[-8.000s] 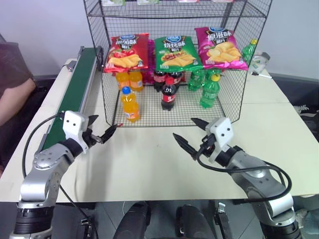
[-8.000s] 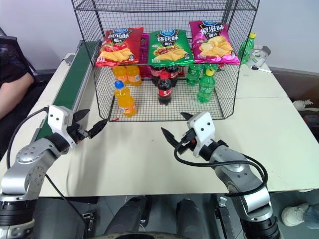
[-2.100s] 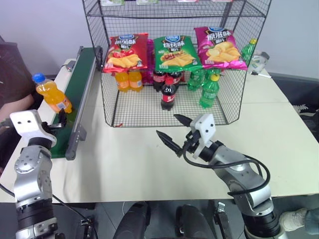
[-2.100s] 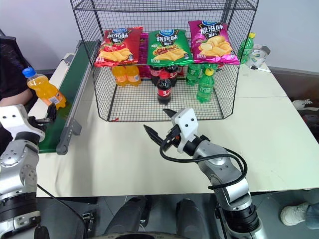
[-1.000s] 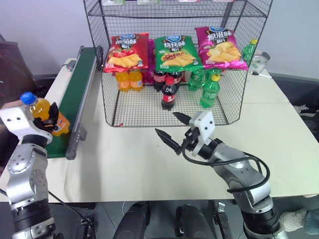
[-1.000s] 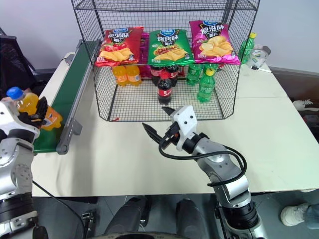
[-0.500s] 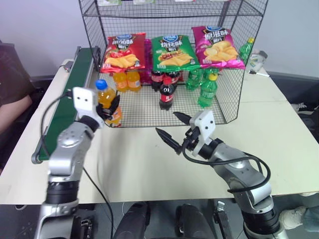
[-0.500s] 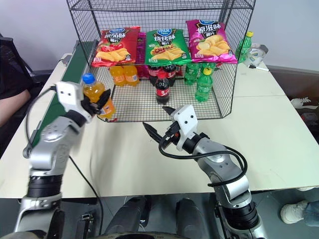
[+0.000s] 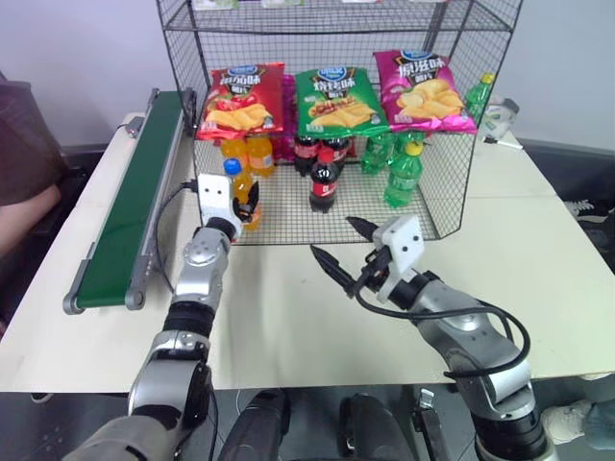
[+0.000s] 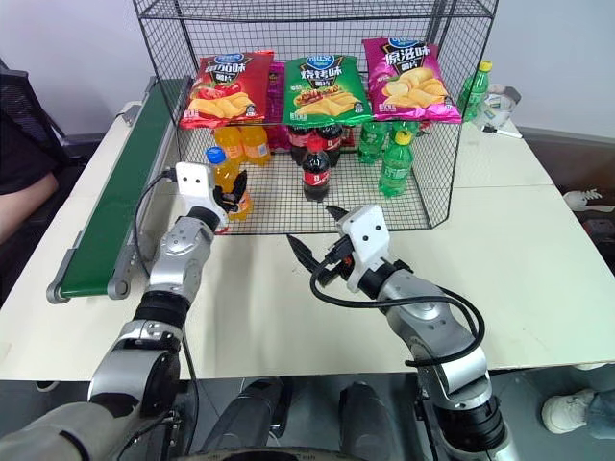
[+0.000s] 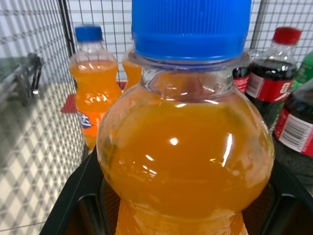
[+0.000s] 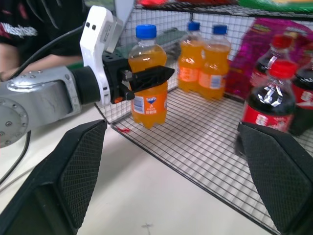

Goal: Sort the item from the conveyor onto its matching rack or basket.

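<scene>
At far left the conveyor (image 9: 130, 216) lies bare along the counter (image 9: 538, 240). Just right of it, the left end effector (image 9: 245, 204) is clamped on the orange soda bottle (image 10: 228, 182), holding it upright at the near-left front edge of the wire rack (image 9: 437, 206); the right wrist view shows its base raised just above the gridded floor. Two more orange bottles (image 9: 248, 154) stand farther in, with the cola bottle (image 9: 325, 181) and green bottles (image 9: 404, 176) to the right. Nearer and right of centre, the right end effector (image 9: 344, 247) hovers over the counter with its fingers spread wide and nothing between them.

Risks, as I judge them: released from this height, the bottle could land on the wire grid unevenly and tip, since the mesh gives a narrow base little footing. Pushed farther in, it could knock the orange pair behind.

The left wrist view hides the bottle's base and the fingertips behind the bottle's body. The rack's upper shelves are cut off at the top, and a person's sleeve (image 9: 24, 144) is cropped at the left edge.
</scene>
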Robot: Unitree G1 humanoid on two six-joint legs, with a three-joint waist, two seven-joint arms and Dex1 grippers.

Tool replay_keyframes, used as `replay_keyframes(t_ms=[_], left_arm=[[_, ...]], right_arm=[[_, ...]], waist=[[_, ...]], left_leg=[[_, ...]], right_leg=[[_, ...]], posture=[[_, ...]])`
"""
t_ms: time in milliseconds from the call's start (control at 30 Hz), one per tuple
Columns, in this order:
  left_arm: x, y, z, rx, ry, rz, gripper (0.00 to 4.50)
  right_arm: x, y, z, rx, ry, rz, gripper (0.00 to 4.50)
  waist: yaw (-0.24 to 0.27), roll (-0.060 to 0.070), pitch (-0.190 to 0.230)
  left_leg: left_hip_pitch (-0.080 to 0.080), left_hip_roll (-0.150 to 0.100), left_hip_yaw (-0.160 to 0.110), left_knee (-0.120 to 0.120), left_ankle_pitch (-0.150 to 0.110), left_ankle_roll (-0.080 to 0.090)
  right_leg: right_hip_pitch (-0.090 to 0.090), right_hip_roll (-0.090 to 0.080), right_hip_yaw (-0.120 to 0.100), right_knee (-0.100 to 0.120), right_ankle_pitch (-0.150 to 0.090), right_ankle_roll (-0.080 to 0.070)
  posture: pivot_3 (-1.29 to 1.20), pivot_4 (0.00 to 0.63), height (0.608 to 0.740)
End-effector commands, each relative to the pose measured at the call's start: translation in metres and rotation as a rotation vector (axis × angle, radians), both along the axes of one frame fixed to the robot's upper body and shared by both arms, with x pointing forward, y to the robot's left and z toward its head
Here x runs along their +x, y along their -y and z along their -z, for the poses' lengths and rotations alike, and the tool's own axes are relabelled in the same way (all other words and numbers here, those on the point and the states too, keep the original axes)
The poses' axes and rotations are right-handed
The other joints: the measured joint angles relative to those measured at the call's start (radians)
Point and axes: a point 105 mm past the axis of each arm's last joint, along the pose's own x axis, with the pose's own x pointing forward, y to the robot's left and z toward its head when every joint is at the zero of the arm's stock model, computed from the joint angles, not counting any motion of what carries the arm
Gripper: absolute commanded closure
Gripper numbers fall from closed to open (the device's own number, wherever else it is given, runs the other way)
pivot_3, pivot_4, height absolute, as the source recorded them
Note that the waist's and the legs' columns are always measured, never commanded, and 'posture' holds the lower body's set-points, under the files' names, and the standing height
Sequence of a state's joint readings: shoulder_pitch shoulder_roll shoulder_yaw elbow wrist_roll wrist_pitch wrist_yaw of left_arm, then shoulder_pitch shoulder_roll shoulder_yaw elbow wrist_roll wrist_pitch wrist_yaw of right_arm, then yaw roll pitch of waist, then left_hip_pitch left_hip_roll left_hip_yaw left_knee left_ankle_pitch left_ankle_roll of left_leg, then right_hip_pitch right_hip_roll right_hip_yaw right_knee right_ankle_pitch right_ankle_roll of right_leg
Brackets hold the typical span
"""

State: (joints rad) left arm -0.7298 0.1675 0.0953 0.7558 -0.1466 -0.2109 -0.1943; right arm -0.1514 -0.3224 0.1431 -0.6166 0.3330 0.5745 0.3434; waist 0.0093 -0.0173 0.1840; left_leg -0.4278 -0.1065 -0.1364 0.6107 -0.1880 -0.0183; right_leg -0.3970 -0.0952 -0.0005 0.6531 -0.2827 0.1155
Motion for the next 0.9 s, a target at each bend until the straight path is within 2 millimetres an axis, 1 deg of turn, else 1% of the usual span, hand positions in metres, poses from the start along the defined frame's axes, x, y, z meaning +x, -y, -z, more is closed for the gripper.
replay_keyframes(t_ms=[33, 300, 367, 500, 600, 733, 900], left_arm=[[0.007, 0.0, -0.022, 0.003, 0.087, -0.023, 2.02], [0.014, -0.002, -0.011, 0.0, 0.053, -0.07, 2.02], [0.014, -0.001, -0.008, -0.022, 0.043, -0.049, 2.02], [0.012, -0.002, -0.005, -0.038, 0.042, -0.033, 0.04], [0.01, -0.003, -0.004, -0.046, 0.043, -0.023, 0.04], [0.003, -0.007, -0.014, -0.06, 0.103, -0.002, 0.04], [-0.007, -0.013, -0.021, -0.046, 0.135, 0.003, 0.04]], right_arm=[[-0.008, 0.001, -0.017, 0.011, 0.071, 0.008, 0.0], [-0.009, 0.004, -0.02, 0.005, 0.077, 0.019, 0.0], [-0.008, 0.003, -0.021, 0.002, 0.078, 0.014, 0.0], [-0.006, 0.002, -0.021, -0.001, 0.077, 0.004, 0.0], [-0.005, 0.001, -0.021, -0.003, 0.076, -0.004, 0.0], [-0.005, 0.0, -0.022, -0.004, 0.075, -0.011, 0.0], [-0.006, -0.003, -0.023, -0.003, 0.077, -0.015, 0.0]], waist=[[0.0, 0.0, 0.0], [0.001, 0.0, 0.0], [0.0, 0.0, 0.0], [0.0, 0.0, 0.0], [0.0, 0.0, 0.0], [0.0, 0.0, 0.0], [-0.002, 0.0, 0.0]], left_leg=[[0.0, 0.0, 0.0, 0.0, 0.0, 0.0], [0.0, 0.0, 0.0, 0.001, 0.0, 0.0], [0.0, 0.0, 0.0, 0.001, 0.0, 0.0], [0.0, 0.0, 0.0, 0.001, 0.0, 0.0], [0.0, 0.0, 0.0, 0.001, 0.0, 0.0], [0.0, 0.0, 0.0, 0.001, 0.0, 0.0], [0.0, 0.0, 0.0, 0.001, 0.0, 0.0]], right_leg=[[0.0, 0.0, 0.0, 0.0, 0.0, 0.0], [0.0, 0.001, 0.0, 0.001, 0.0, 0.0], [0.0, 0.001, 0.0, 0.001, 0.0, 0.0], [0.0, 0.001, 0.0, 0.001, 0.0, 0.0], [0.0, 0.001, 0.0, 0.001, 0.0, 0.0], [0.0, 0.001, 0.0, 0.001, 0.0, 0.0], [0.0, 0.001, 0.0, 0.002, 0.0, 0.0]], posture=[[0.0, 0.15, 0.74], [0.0, 0.15, 0.74], [0.0, 0.15, 0.74], [0.0, 0.15, 0.74], [0.0, 0.15, 0.74], [0.0, 0.15, 0.74], [0.0, 0.15, 0.74]])
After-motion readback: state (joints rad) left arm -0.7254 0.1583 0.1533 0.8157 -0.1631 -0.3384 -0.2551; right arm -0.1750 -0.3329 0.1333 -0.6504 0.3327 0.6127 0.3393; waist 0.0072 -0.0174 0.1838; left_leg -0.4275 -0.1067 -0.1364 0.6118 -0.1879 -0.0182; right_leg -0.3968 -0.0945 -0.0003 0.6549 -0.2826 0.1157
